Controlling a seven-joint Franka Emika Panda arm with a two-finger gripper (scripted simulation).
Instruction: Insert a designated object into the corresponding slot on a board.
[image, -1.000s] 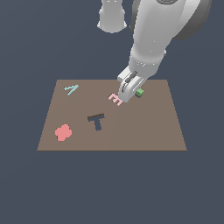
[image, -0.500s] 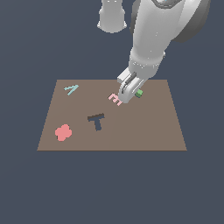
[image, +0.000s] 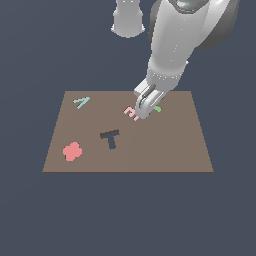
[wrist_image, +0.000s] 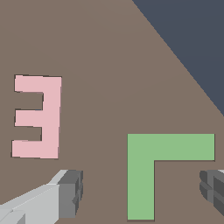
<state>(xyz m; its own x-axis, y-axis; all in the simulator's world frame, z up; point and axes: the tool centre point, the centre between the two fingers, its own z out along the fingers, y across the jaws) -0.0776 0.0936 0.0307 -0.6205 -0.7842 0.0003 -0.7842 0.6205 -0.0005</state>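
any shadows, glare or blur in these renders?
Exterior view: flat even light, no glare, no cast shadows on the board; arm hides most of the green L. Wrist view: sharp, L edges crisp, fingers cropped at the frame edge.

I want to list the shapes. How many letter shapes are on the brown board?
4: teal V far corner at exterior view's left, pink E beside gripper, green L between its fingers, dark T centre. Arm may hide others.
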